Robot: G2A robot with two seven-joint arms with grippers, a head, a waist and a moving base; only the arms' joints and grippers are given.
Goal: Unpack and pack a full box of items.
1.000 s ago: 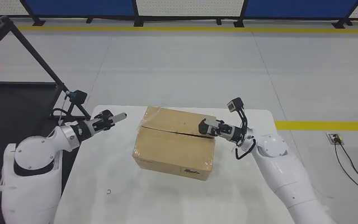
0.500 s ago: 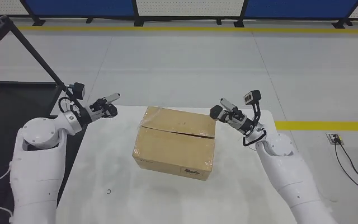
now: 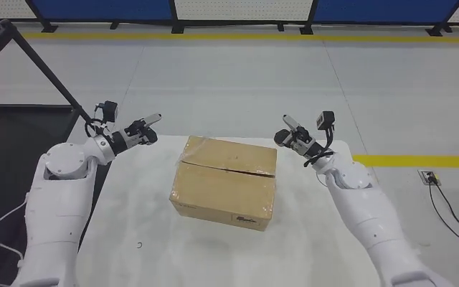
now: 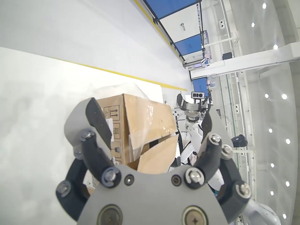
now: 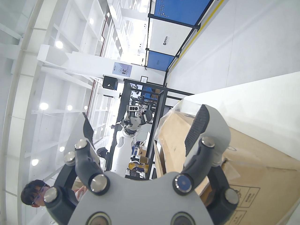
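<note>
My left arm (image 3: 63,165) and right arm (image 3: 362,197) are glossy white shells, rounded at the shoulder and narrowing to black-and-grey wrists. A small black camera block (image 3: 325,118) rides above the right wrist, and thin black cables (image 3: 315,154) loop beside it. My left fingers (image 4: 97,118) are white on the back with dark ribbed pads. They are carried on black links (image 4: 93,151) pinned with silver screws (image 4: 109,176) to a grey plate (image 4: 150,188) bearing 2 large bolts. My right fingers (image 5: 196,127) match them, with white backs, black ribbed pads, black links and round silver screw heads.
</note>
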